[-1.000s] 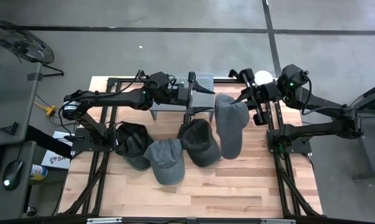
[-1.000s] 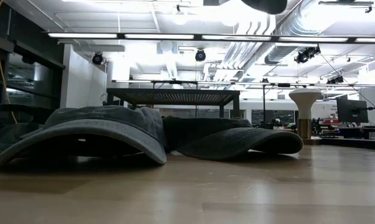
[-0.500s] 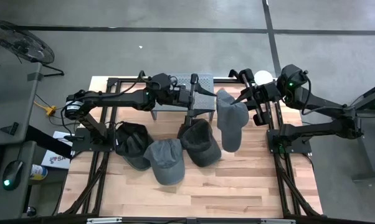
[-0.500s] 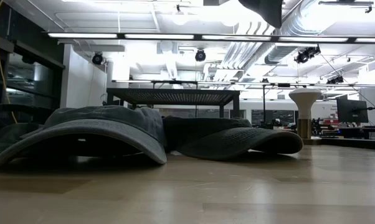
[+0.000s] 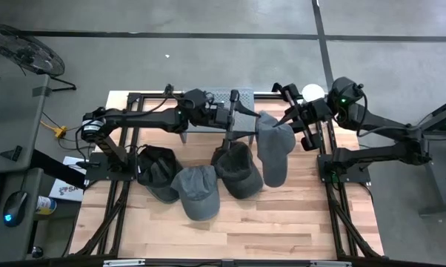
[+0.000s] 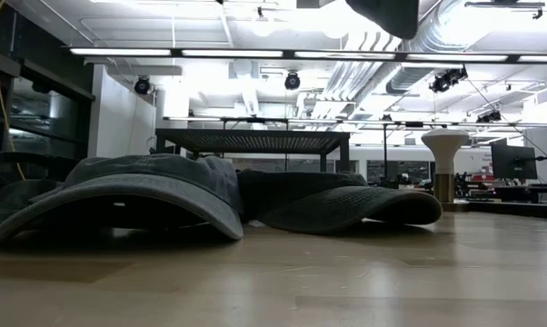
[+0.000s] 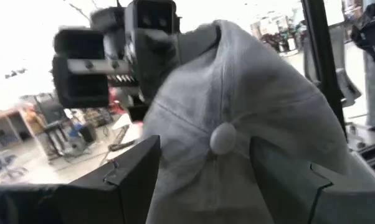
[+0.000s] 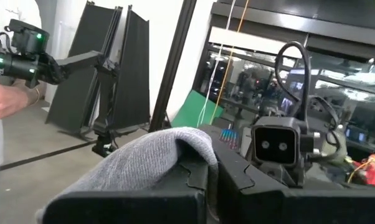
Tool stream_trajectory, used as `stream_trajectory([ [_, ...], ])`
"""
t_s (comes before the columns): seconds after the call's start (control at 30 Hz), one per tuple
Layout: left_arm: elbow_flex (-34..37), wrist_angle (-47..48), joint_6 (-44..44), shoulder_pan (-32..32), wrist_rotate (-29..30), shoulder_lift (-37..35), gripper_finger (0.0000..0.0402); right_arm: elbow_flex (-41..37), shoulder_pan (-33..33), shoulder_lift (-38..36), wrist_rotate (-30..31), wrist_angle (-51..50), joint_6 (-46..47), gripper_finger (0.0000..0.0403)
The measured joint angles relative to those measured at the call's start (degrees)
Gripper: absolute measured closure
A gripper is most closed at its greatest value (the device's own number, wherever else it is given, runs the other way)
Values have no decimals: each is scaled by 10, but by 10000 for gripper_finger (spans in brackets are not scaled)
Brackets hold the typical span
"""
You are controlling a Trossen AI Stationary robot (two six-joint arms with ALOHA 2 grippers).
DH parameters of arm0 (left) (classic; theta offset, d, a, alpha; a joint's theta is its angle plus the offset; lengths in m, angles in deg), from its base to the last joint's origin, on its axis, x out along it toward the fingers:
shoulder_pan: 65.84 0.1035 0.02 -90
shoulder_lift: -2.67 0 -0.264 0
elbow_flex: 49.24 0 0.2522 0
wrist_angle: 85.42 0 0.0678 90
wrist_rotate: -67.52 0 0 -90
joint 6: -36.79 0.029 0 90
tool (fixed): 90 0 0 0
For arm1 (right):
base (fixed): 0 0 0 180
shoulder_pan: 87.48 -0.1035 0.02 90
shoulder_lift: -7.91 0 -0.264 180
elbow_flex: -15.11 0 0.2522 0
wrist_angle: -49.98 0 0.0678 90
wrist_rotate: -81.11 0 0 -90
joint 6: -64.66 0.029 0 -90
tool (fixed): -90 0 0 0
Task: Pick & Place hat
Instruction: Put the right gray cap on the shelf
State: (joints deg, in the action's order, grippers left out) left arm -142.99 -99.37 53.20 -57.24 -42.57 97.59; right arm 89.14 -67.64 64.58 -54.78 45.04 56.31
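High view: the hat (image 5: 273,148) is held at its far end by the shut right end effector (image 5: 288,116), its long axis running far to near, hanging over the worktop (image 5: 282,222). Left wrist view: the left end effector (image 7: 203,177), fingers apart, is seen facing the hat's crown.

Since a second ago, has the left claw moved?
Yes. The left claw has advanced across the metal rack toward the hanging hat.
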Motion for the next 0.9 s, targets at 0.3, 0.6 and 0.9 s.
stream_trajectory([
  [0.3, 0, -13, -6, 0, 1, 3, 159, -1, 0, 6, -3, 2, 5, 403],
  [0.6, 0, -14, -32, 0, -7, 3, 250, -1, 0, 6, -4, 4, 5, 403],
  [0.9, 0, -13, -32, 0, -19, 3, 379, -1, 0, 6, 4, 4, 7, 403],
])
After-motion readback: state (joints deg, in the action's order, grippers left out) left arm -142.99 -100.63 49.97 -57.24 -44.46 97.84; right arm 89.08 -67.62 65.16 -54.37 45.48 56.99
